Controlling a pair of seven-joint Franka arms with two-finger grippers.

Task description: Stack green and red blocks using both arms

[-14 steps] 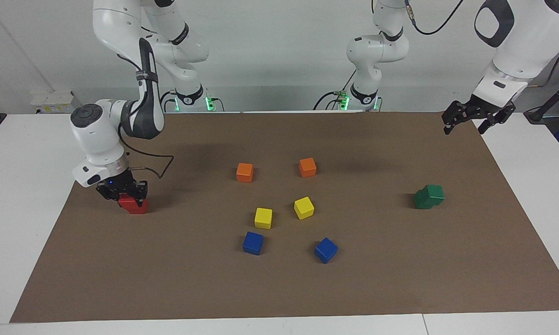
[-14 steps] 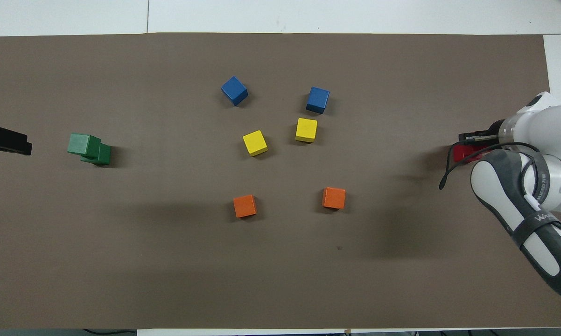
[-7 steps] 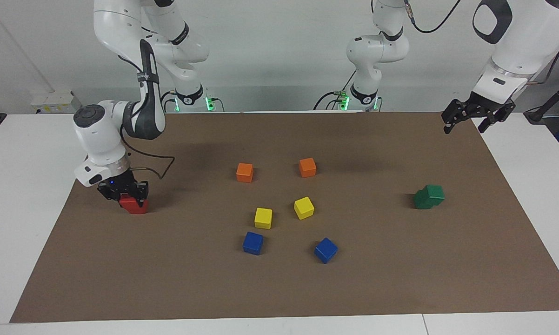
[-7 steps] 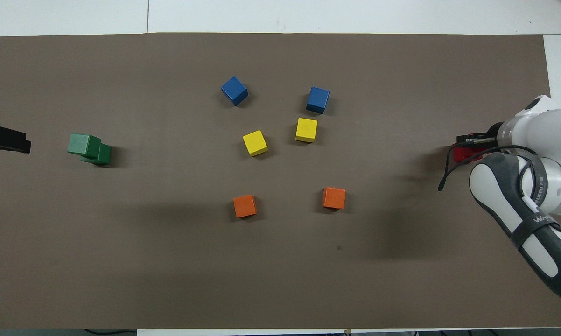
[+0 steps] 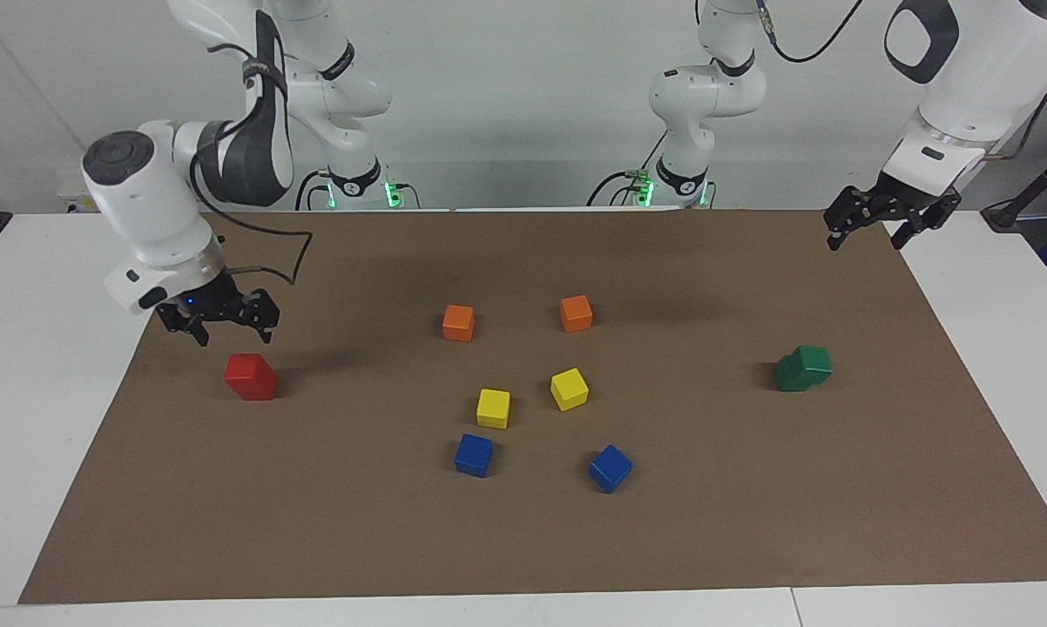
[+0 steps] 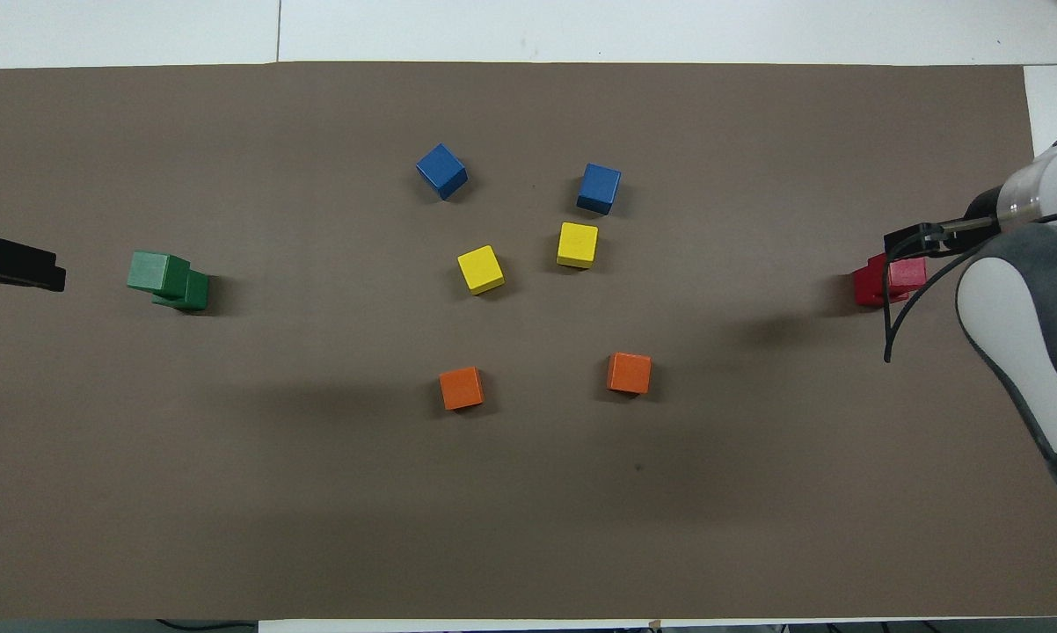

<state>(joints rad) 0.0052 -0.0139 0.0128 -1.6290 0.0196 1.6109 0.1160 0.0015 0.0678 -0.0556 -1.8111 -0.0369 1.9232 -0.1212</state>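
Two stacks stand: the right gripper [image 5: 219, 320], fingers now spread and empty, has lifted off the red blocks [image 5: 250, 377]; the left gripper [image 5: 879, 220] waits open near the green blocks [image 5: 803, 368].

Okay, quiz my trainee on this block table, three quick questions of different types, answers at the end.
1. True or false: the right tool is shut on one of the red blocks.
2. Which colour of cubes lies nearest the robots?
3. Fill in: the green blocks lie toward the ___ arm's end of the table.

Key:
1. False. It is open and raised, holding nothing.
2. The orange cubes.
3. Left.
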